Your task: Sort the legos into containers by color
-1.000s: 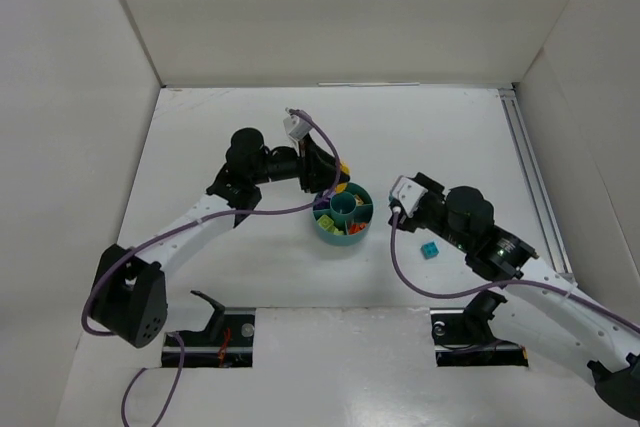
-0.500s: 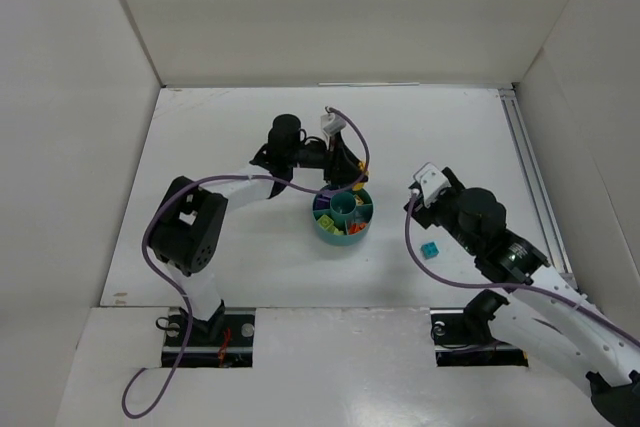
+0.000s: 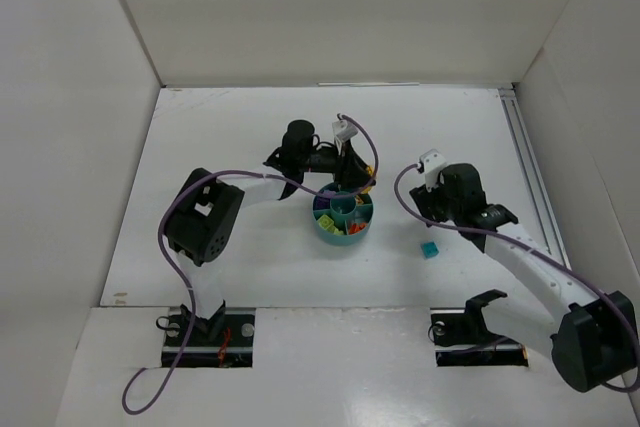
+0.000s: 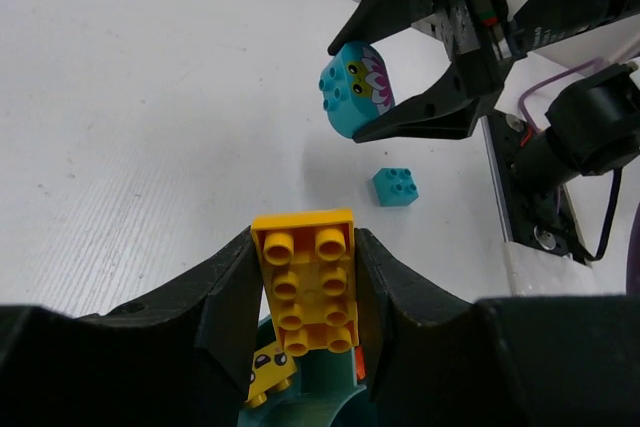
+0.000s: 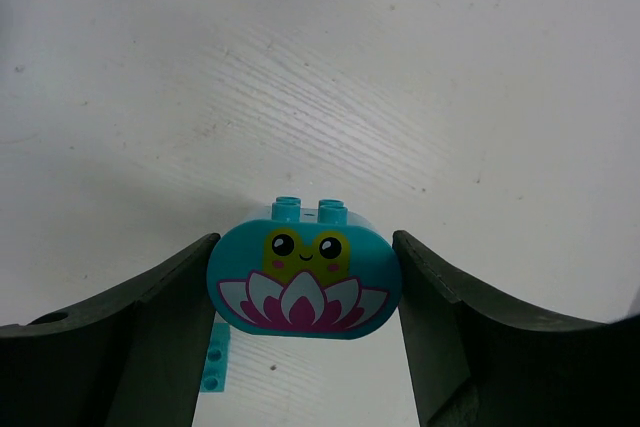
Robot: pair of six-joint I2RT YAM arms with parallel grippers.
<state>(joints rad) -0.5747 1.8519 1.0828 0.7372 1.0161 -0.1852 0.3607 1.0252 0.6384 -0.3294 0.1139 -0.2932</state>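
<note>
Pinching a yellow brick above the far rim of the dish, near the centre of the surface, the left gripper appears positioned for release, while the right gripper clamps a teal frog-printed brick clear of it.

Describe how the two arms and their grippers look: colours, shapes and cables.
Both the left arm and the right arm have white links between bulky black joints. A thin purple cable runs loosely along each, and a small white block sits at each wrist. The left gripper and right gripper each have two matte black curved fingers.
</note>
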